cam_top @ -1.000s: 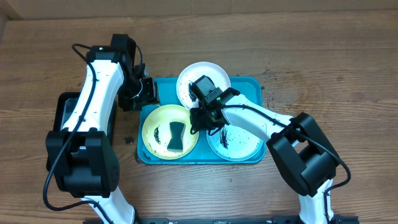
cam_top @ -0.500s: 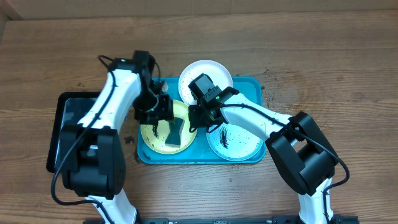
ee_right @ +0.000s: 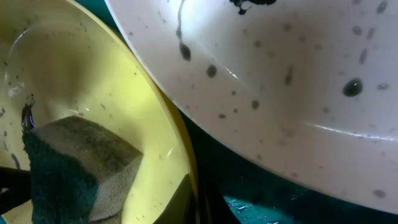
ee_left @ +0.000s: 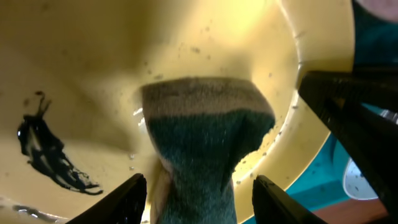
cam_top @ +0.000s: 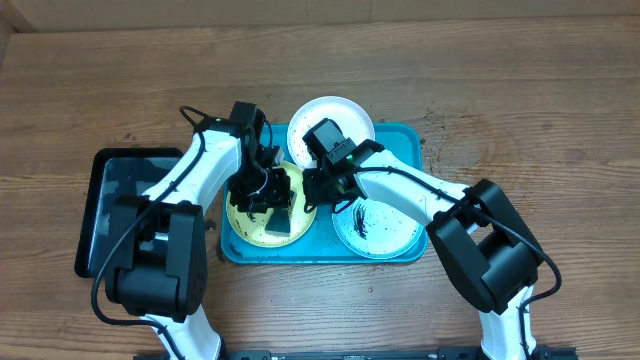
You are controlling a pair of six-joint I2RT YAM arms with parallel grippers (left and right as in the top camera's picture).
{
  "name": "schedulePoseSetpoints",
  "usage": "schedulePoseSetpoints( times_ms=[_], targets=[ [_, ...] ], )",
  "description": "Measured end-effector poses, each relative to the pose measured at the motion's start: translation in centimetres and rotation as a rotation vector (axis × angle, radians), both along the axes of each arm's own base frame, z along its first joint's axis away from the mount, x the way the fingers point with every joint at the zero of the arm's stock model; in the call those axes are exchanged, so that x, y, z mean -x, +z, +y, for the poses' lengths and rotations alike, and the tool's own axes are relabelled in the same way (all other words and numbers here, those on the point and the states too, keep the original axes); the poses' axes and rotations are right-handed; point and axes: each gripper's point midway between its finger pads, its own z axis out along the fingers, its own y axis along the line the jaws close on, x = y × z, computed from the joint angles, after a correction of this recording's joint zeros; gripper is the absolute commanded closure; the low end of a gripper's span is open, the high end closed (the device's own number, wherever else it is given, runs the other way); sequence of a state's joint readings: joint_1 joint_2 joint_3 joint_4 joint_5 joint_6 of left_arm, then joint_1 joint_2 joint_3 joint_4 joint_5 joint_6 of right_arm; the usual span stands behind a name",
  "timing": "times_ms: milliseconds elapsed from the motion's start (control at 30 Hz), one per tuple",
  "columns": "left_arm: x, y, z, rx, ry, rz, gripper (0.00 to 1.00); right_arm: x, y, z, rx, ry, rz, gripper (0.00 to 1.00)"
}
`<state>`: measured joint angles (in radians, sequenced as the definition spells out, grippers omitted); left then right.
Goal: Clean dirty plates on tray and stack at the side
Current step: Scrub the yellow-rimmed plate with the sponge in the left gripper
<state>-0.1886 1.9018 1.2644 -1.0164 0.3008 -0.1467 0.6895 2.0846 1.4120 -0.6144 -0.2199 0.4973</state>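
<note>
1. Left arm point(cam_top: 195, 165): elbow bent, reaching inward, wrist pitched down. Left gripper point(cam_top: 268, 192): jaws parted.
2. Right arm point(cam_top: 400, 185): stretched low toward the left. Right gripper point(cam_top: 318, 194): jaws closed.

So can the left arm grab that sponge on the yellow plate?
Probably yes: its open tool sits either side of the sponge on the yellow plate, and nothing lies between.

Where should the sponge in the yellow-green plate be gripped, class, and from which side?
Pinch the sponge across its two long sides, coming down from above: it lies in the hollow of the yellow-green plate, whose raised rim blocks a sideways approach. The open left gripper straddles it that way.
</note>
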Motion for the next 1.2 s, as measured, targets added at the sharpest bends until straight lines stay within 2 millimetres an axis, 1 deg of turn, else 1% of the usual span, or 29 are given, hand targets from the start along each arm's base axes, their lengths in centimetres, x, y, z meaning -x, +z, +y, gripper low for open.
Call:
schedulePoseSetpoints(
  times_ms=[100, 300, 367, 433, 533, 567, 667, 733, 767, 867, 933, 1067, 1200],
  targets=[
    [-0.5, -0.1, -0.3, 0.004, -0.005, -0.022, 0.5, 0.0, 0.0, 0.0, 0.001, 0.0, 0.001, 0.96],
    [-0.7, -0.2, -1.1, 0.008, -0.02, -0.041, 0.51, 0.1, 0.0, -0.1, 0.003, 0.0, 0.004, 0.96],
    [-0.5, -0.3, -1.2, 0.006, -0.023, -0.039, 0.57, 0.1, -0.1, -0.1, 0.004, 0.0, 0.005, 0.96],
    [-0.3, -0.6, -1.0, -0.004, -0.015, -0.031, 0.62, 0.1, -0.1, -0.1, 0.004, 0.0, 0.004, 0.96],
    [0.0, -1.0, -0.4, -0.041, 0.011, -0.02, 0.62, 0.1, -0.1, -0.1, 0.004, 0.0, 0.005, 0.96],
    [0.1, -1.1, -0.2, -0.052, 0.017, -0.017, 0.64, 0.1, 0.0, -0.1, 0.004, 0.0, 0.005, 0.96],
    [0.2, -1.3, 0.0, -0.067, 0.025, -0.014, 0.79, 0.1, -0.1, -0.1, 0.004, 0.0, 0.005, 0.96],
    [0.2, -1.3, 0.1, -0.074, 0.038, -0.013, 0.91, 0.1, -0.1, -0.1, 0.004, 0.0, 0.005, 0.96],
    [0.1, -1.4, 0.1, -0.077, 0.041, -0.015, 0.95, 0.1, -0.1, -0.1, 0.004, 0.0, 0.005, 0.96],
    [-0.1, -1.5, 0.4, -0.092, 0.046, -0.023, 0.96, 0.1, -0.1, -0.1, 0.004, 0.0, 0.005, 0.96],
    [-0.2, -1.6, 0.9, -0.124, 0.052, -0.028, 0.96, 0.1, -0.1, -0.1, 0.005, 0.0, 0.006, 0.96],
    [-0.1, -1.8, 2.9, -0.24, 0.083, -0.031, 0.96, 0.2, -0.1, -0.2, 0.008, 0.001, 0.011, 0.96],
    [-0.5, -1.8, 5.5, -0.37, 0.117, -0.053, 0.96, 0.2, -0.1, -0.2, 0.008, 0.0, 0.012, 0.96]
  ],
)
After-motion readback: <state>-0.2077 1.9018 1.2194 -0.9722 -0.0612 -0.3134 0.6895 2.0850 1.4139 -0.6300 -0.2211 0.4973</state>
